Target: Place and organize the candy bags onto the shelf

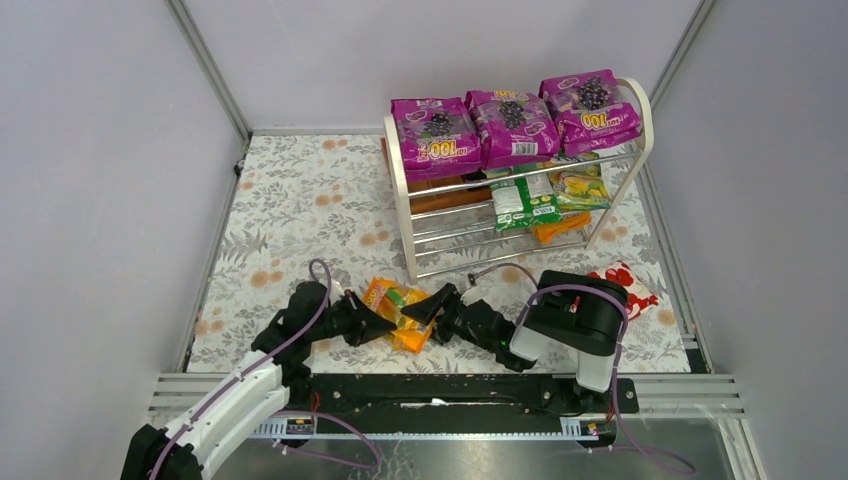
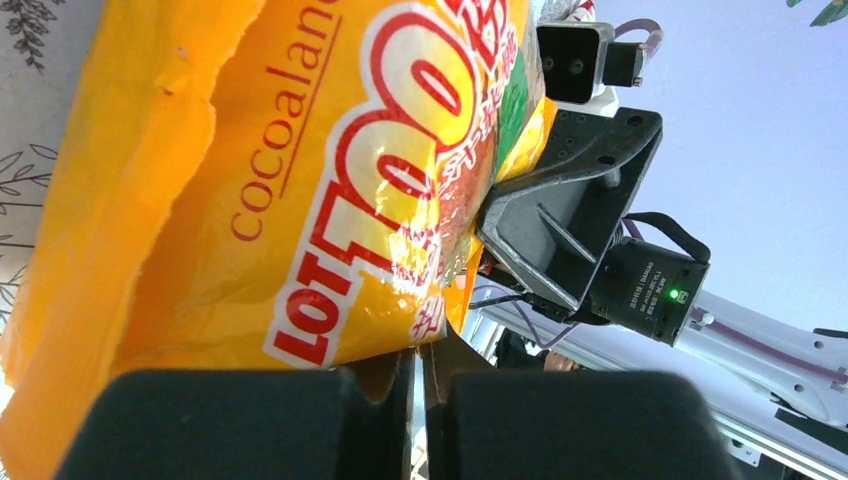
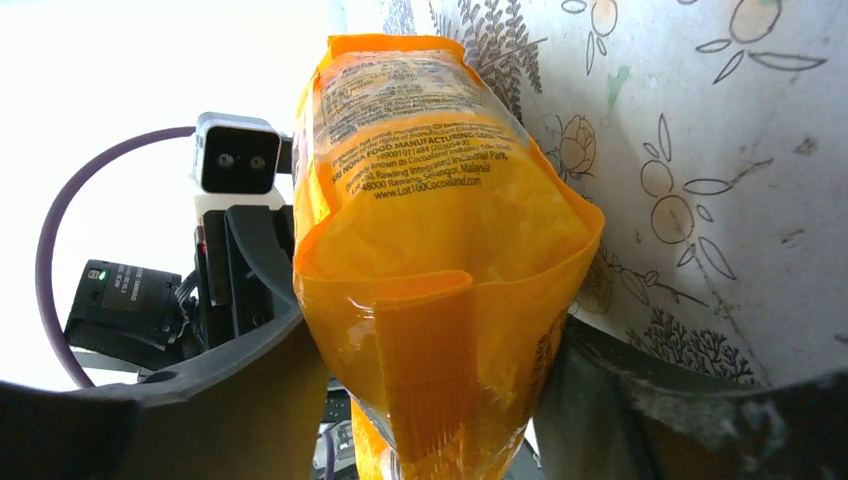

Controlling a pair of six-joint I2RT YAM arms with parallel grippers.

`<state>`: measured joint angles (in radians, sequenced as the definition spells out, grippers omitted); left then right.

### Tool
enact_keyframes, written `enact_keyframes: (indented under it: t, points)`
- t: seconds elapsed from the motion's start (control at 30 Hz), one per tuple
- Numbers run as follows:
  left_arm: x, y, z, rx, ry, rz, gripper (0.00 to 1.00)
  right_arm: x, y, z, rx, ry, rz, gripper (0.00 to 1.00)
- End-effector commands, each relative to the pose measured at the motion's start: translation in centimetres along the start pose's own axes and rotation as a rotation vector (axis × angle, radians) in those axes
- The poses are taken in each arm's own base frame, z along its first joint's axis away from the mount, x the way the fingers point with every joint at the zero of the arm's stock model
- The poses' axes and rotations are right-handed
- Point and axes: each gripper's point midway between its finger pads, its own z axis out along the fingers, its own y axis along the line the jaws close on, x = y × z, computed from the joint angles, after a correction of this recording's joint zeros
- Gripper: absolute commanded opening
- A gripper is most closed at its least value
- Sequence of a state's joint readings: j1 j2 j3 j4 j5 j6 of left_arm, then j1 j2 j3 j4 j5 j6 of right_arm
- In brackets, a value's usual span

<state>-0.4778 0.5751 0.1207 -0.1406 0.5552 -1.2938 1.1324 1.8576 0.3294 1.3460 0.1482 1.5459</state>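
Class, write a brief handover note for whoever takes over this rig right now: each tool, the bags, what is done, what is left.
Left tool: shut on one edge of the orange bag, in front of the shelf.
Right tool: jaws either side of that bag's other end; grip unclear.
Shelf: three magenta bags on top; green-white bag, green-yellow bag and a second orange bag on the rods below.
Done: six bags shelved.
Left: shelve the held bag; probably straighten the lower ones.
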Motion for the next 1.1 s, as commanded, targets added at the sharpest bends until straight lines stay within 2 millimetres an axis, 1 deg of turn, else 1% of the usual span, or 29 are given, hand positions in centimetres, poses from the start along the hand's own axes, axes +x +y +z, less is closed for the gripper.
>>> enact_keyframes:
  t: [0.0,0.07,0.13,0.2,0.27,0.3,0.37,0.47,0.5,0.57,0.67,0.73,0.77,0.83,0.9,0.97,1.0,1.07]
  points:
    - [1.2,-1.6,-0.4,0.076,0.068,0.048,0.09,-1.4,4.4,-0.2,-0.149,-0.083,-0.018,0.65]
    - [1.1,-1.8,-0.5,0.069,0.067,0.08,0.24,-1.5,4.3,-0.5,-0.149,-0.087,-0.024,0.58]
    - [0.8,-2.0,-0.7,0.053,0.049,0.118,0.34,-1.7,4.2,-0.9,-0.146,-0.096,-0.032,0.5]
    - [0.5,-2.2,-0.9,0.032,0.03,0.152,0.46,-1.8,4.0,-1.2,-0.142,-0.098,-0.042,0.46]
    - [-0.1,-2.6,-1.2,0.002,0.004,0.198,0.54,-1.8,4.0,-1.6,-0.142,-0.099,-0.046,0.43]
    - [-0.4,-2.7,-1.4,-0.013,-0.006,0.222,0.62,-1.9,4.0,-1.8,-0.143,-0.099,-0.049,0.42]
    - [-1.1,-2.9,-1.8,-0.058,-0.041,0.293,0.72,-2.0,3.9,-2.5,-0.137,-0.101,-0.054,0.41]
    - [-2.1,-4.3,-2.6,-0.07,-0.093,0.361,0.81,-2.4,2.8,-4.2,-0.097,-0.104,-0.069,0.4]
    - [-2.5,-4.8,-2.8,-0.07,-0.114,0.379,0.88,-2.5,2.5,-4.8,-0.083,-0.105,-0.076,0.4]
    - [-3.3,-5.5,-3.3,-0.083,-0.162,0.407,0.92,-2.6,0.9,-6.0,-0.005,-0.099,-0.106,0.4]
    - [-4.7,-6.7,-4.0,-0.101,-0.235,0.469,0.95,-2.8,-1.0,-7.8,0.13,-0.082,-0.187,0.41]
    - [-5.8,-8.1,-4.4,-0.107,-0.281,0.515,0.95,-3.5,-1.0,-9.4,0.189,-0.096,-0.248,0.41]
    - [-6.4,-8.7,-4.6,-0.116,-0.305,0.538,0.95,-4.1,-0.7,-10.3,0.204,-0.119,-0.274,0.41]
    - [-7.7,-10.2,-4.8,-0.131,-0.351,0.58,0.95,-5.9,-0.2,-12.2,0.236,-0.196,-0.293,0.44]
    - [-9.0,-12.0,-5.2,-0.131,-0.404,0.624,0.95,-7.6,0.7,-14.1,0.231,-0.262,-0.269,0.45]
    - [-10.2,-13.9,-5.6,-0.125,-0.457,0.664,0.95,-9.2,1.0,-15.1,0.242,-0.301,-0.245,0.45]
    - [-10.7,-14.6,-5.7,-0.124,-0.48,0.681,0.95,-10.0,1.4,-15.3,0.23,-0.32,-0.225,0.45]
    - [-11.4,-15.8,-5.8,-0.112,-0.511,0.706,0.95,-10.9,2.6,-15.0,0.184,-0.334,-0.187,0.45]
